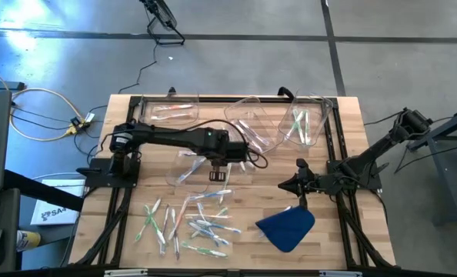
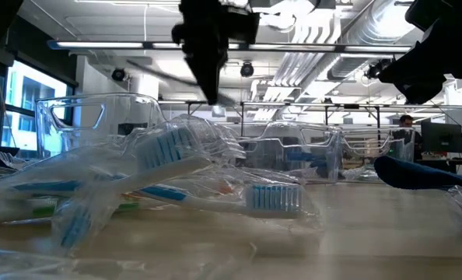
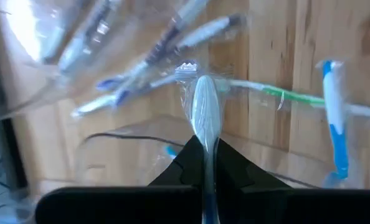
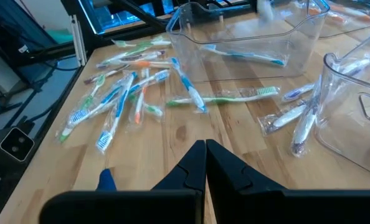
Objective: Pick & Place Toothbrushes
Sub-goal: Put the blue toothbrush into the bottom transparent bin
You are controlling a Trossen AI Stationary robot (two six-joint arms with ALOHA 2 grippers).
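**Operator:** Holding one wrapped toothbrush (image 3: 205, 115) in the left gripper (image 1: 218, 172), I have the fingers closed tight on its handle; the brush head sticks out past the fingertips in the left wrist view. The gripper hangs above the table (image 1: 351, 123), just beside the loose pile (image 1: 190, 219) at the near edge.

**Observer:** Which step is this?

**Operator:** By my reading, the carry: one brush is lifted and not yet dropped. Next I need to swing it over a clear bin (image 1: 184, 165) and part the fingers only once it is above the opening, since the slick wrapper could catch on the rim.

**Observer:** And the right arm?

**Operator:** The right gripper (image 1: 301, 187) waits with fingers pressed together, holding nothing, just above the blue cloth (image 1: 286, 226).

**Observer:** What lies farther back?

**Operator:** More bins along the far edge; the right-hand one (image 1: 304, 123) already contains several brushes.

**Observer:** What is unclear?

**Operator:** Which bin this brush belongs to I cannot tell. In the low view the wrapped brushes (image 2: 176, 175) block the foreground, and both arms are cut off at the top. The left wrist view is smeared at its edges.
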